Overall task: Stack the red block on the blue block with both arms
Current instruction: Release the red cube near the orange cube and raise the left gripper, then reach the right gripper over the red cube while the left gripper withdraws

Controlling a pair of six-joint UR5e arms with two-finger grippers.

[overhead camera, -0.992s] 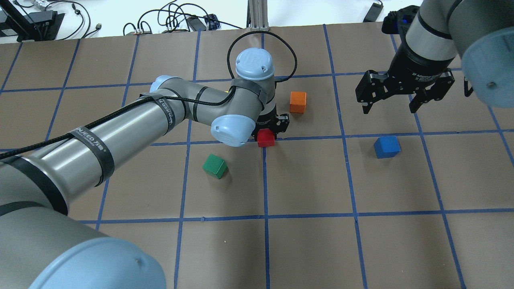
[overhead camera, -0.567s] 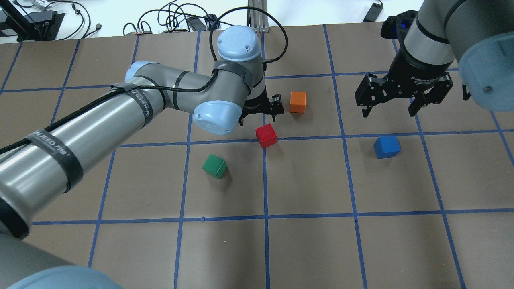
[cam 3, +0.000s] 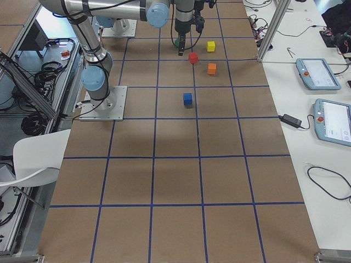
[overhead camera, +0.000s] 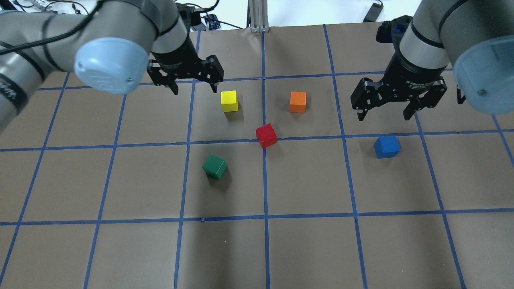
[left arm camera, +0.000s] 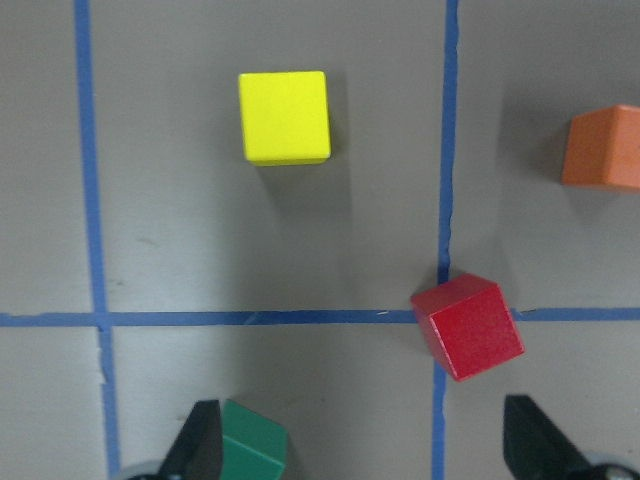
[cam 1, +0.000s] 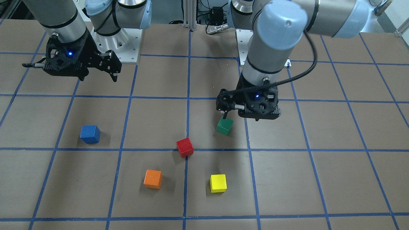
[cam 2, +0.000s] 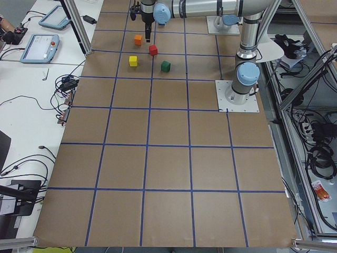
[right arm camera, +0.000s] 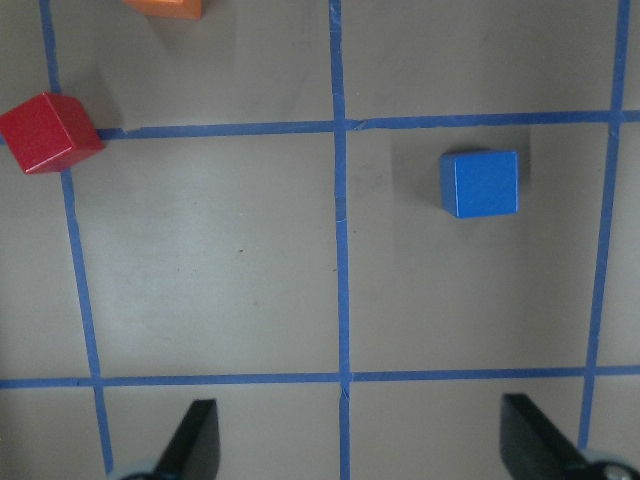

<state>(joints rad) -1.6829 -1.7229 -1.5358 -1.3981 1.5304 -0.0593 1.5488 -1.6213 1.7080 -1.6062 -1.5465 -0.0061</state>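
Observation:
The red block point(overhead camera: 266, 135) lies free on a blue tape line near the table's middle; it also shows in the front view point(cam 1: 185, 147) and the left wrist view point(left arm camera: 467, 325). The blue block point(overhead camera: 387, 146) lies to its right, apart, and shows in the right wrist view point(right arm camera: 480, 183). My left gripper point(overhead camera: 195, 86) is open and empty, raised, to the far left of the red block. My right gripper point(overhead camera: 382, 117) is open and empty, hovering just behind the blue block.
A yellow cube point(overhead camera: 229, 100) and an orange cube point(overhead camera: 298, 102) lie behind the red block. A green cube point(overhead camera: 215, 166) lies to its front left. The brown table point(overhead camera: 305, 249) has a blue tape grid.
My left gripper, down around the red block a second ago, has risen and swung back to the left, empty. The red block stays on the table. The yellow cube is uncovered.

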